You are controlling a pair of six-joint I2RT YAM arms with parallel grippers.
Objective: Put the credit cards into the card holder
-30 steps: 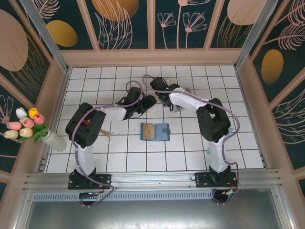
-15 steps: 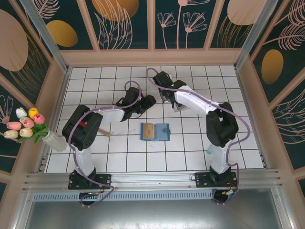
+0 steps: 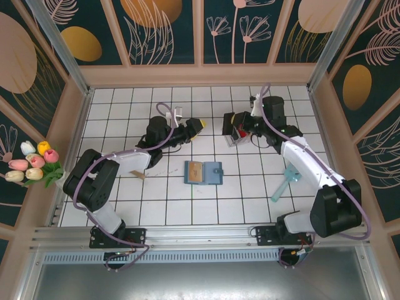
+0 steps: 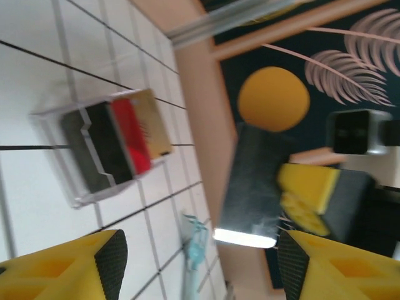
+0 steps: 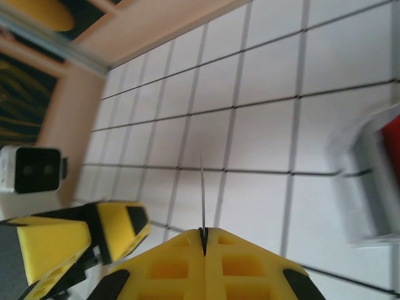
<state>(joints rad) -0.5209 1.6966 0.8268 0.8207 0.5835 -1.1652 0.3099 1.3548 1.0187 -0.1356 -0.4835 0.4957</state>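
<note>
The card holder (image 3: 204, 172) lies open mid-worktop, apart from both arms. The right arm has swung out toward the worktop's right edge. Its end effector (image 5: 204, 232) is clamped on a dark card (image 4: 249, 181) just beside the clear rack (image 4: 81, 156), probably ready to carry over. The left end effector (image 4: 200, 245) has spread wider and holds nothing.

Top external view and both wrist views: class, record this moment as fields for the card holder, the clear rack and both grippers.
card holder: lying open and flat on the table
clear rack: holds black, red and tan cards
left gripper: jaws open, empty
right gripper: jaws shut on a thin card, seen edge-on
</note>
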